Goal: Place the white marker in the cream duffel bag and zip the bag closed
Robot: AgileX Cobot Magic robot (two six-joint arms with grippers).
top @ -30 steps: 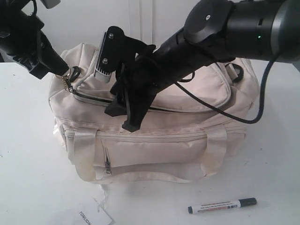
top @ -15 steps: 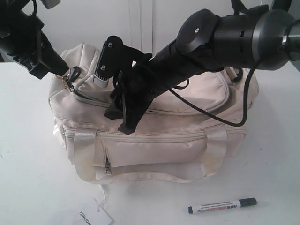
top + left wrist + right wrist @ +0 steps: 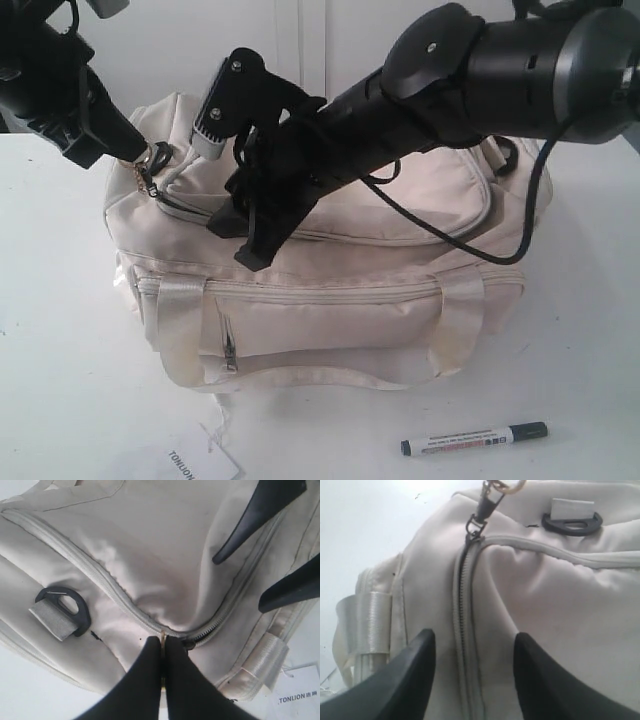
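L fingers [image 3: 142, 680] pinch gold zip pull [image 3: 157, 156]; R fingers [image 3: 405, 680] wide over soft cream fabric bag [image 3: 330, 320]. Marker [image 3: 474, 438], slim white barrel, dark cap, on bench [image 3: 60, 400] in front of bag, well apart from both.

Marker [image 3: 475, 439] lies on table [image 3: 60, 400], before the duffel bag [image 3: 330, 320].
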